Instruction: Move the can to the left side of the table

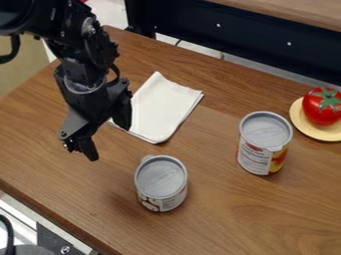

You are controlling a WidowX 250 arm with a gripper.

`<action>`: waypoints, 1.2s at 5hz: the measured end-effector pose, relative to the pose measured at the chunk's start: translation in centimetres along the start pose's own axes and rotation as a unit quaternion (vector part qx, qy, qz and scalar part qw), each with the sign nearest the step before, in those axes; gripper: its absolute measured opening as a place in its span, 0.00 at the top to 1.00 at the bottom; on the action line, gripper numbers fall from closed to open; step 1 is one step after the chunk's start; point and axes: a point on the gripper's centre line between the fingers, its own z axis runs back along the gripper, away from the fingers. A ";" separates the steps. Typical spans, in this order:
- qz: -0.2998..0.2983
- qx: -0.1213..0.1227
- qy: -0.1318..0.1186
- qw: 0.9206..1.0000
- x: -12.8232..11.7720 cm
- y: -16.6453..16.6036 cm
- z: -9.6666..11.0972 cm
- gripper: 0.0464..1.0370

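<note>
The black gripper (108, 140) hangs over the left part of the wooden table, open, with nothing between its fingers. One can (162, 183) with a grey lid and a pull tab stands upright near the front middle, to the right of and nearer the camera than the gripper. A second can (265, 144), with a red, yellow and white label, stands upright farther right. Neither can is touched by the gripper.
A folded white cloth (163, 107) lies behind the gripper, partly hidden by it. At the right edge a red tomato (322, 106) rests on a yellow plate (307, 130). The wooden table (220, 219) has its front edge at lower left.
</note>
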 end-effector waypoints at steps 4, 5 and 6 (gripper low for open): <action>0.036 0.025 0.024 0.999 -6.5 -0.6 1.5 0.04; 0.044 0.032 0.063 0.996 -10.2 -1.2 2.0 0.04; 0.067 0.005 0.077 0.995 -13.2 -1.5 2.0 0.04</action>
